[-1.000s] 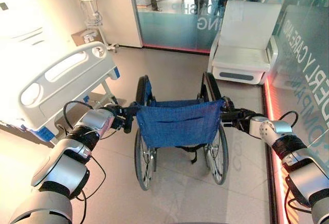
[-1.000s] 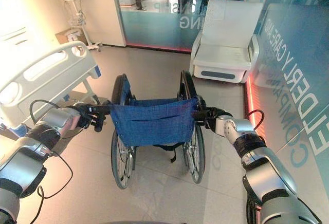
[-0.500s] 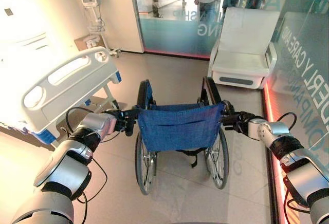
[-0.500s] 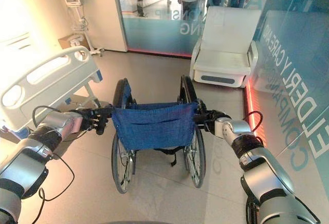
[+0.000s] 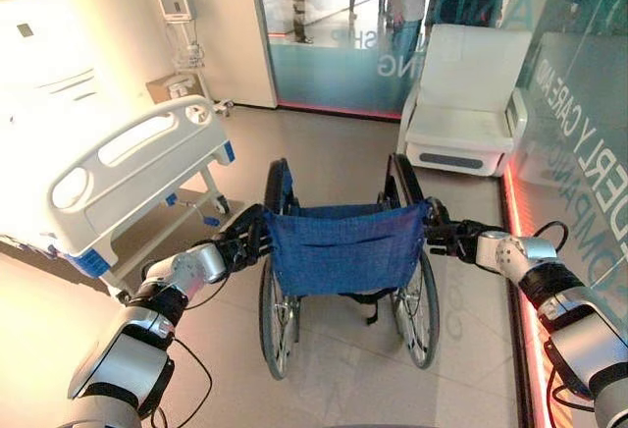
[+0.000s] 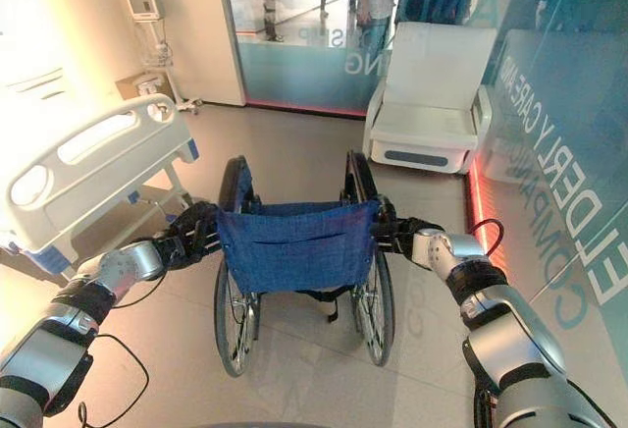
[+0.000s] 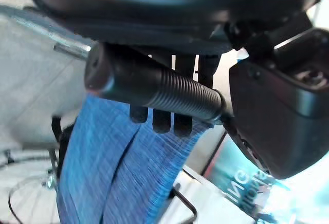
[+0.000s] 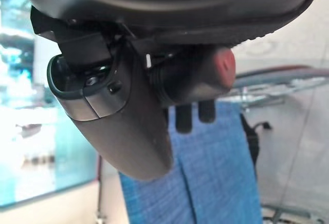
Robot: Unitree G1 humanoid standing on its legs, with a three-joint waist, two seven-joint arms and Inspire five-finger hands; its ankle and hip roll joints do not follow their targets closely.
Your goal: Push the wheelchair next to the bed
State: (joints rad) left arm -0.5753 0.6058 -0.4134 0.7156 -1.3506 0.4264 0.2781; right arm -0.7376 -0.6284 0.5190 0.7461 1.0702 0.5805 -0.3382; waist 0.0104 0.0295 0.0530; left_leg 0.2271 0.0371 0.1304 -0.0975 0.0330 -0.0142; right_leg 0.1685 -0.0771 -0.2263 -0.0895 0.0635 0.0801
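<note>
Both arms reached forward, one to each side of the wheelchair (image 5: 343,261). Left hand (image 5: 238,244) was wrapped round the left push handle (image 7: 154,90); right hand (image 5: 450,238) was clamped on the right push handle (image 8: 198,77). Wrist views confirmed what the head views left unclear: fingers (image 7: 162,124) curled under the ribbed black grip on the left, fingers (image 8: 184,118) hooked behind the red-tipped grip on the right, blue seat back (image 8: 205,178) just past both. Wheelchair stood mid-floor facing away from the robot, the bed (image 5: 128,187) ahead to its left, near the left wheel but apart from it. White armchair (image 5: 466,104) sat ahead right against a glass wall (image 5: 334,35). A monitor stand (image 5: 182,26) stood beyond the bed by the wall
</note>
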